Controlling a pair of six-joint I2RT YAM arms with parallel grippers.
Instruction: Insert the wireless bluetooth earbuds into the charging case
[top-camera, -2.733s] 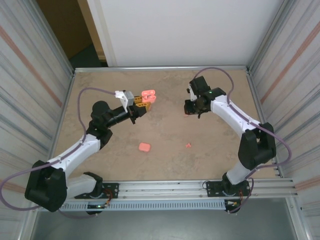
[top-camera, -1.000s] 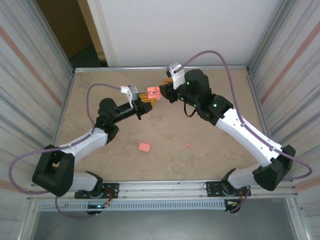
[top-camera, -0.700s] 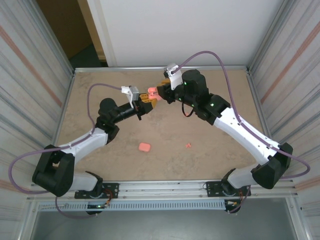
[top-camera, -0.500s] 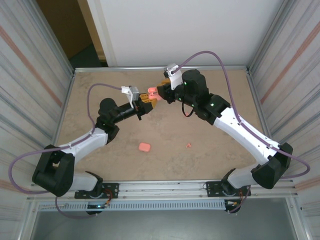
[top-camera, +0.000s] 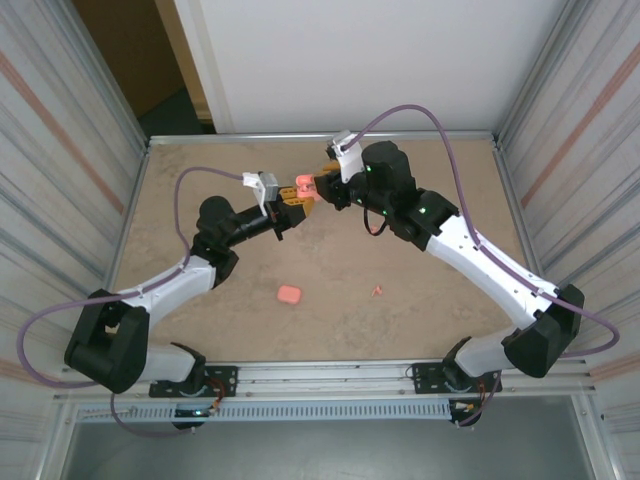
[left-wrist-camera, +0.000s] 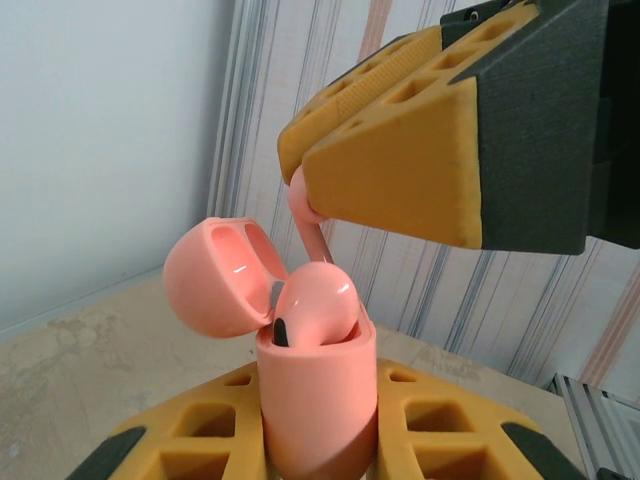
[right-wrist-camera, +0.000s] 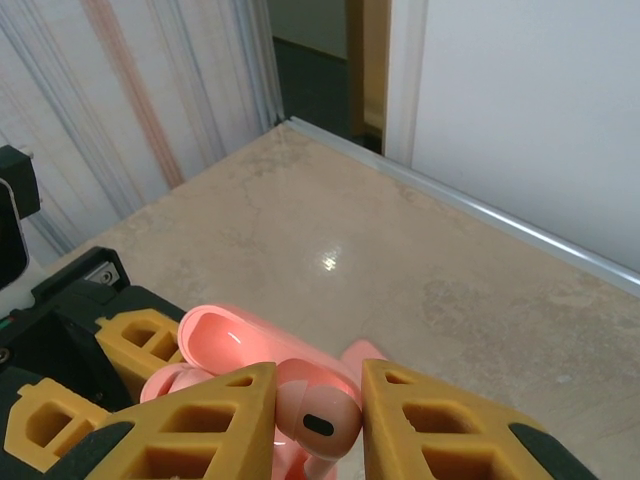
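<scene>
Bright even light, soft shadows, small glare spot on the table (right-wrist-camera: 328, 262).

the right end effector (right-wrist-camera: 318, 378) pinches a salmon-pink earbud (right-wrist-camera: 316, 418) between its two yellow fingers (right-wrist-camera: 225, 415), the bud's rounded head and dark oval port facing the camera. touching it on the left, an open pink charging case (right-wrist-camera: 228, 342) with its lid tipped back sits between the yellow fingers of the left end effector (right-wrist-camera: 150, 372), over the beige worktop (right-wrist-camera: 400, 260). the worktop's far edge meets a metal rail (right-wrist-camera: 470, 212) below a white wall (right-wrist-camera: 520, 100).
</scene>
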